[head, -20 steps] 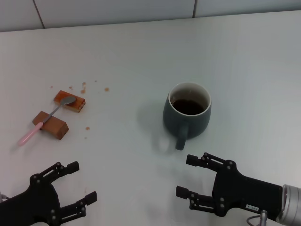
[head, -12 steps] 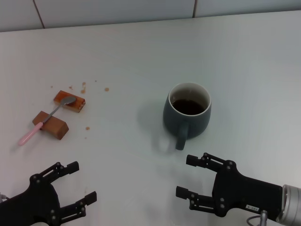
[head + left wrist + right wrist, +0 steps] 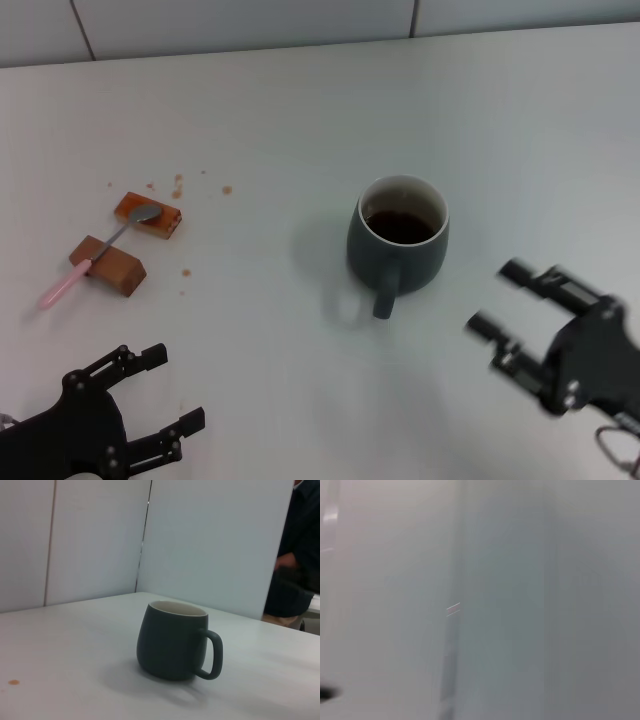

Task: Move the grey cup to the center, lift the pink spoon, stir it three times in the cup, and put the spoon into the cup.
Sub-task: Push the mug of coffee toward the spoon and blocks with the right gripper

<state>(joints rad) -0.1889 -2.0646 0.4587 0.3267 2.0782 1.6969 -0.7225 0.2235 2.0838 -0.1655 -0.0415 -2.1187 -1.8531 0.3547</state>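
The grey cup [image 3: 398, 244] stands upright mid-table, dark liquid inside, handle toward me; the left wrist view shows the grey cup [image 3: 172, 640] from the side. The pink spoon [image 3: 92, 258] lies at the left, its bowl on one brown block [image 3: 148, 215] and its shaft across another brown block [image 3: 107, 265]. My right gripper [image 3: 505, 305] hangs open to the right of the cup and nearer to me, apart from it, nothing between its fingers. At the near left edge my left gripper [image 3: 175, 392] sits open and empty.
Small brown crumbs [image 3: 178, 187] are scattered around the blocks on the white table [image 3: 300, 120]. A white wall runs along the table's far edge. The right wrist view holds only a blurred pale surface.
My right gripper has swung quickly to the right and slightly away from me, from below the cup's handle to the cup's right side. The cup, the spoon and the left arm have not moved.
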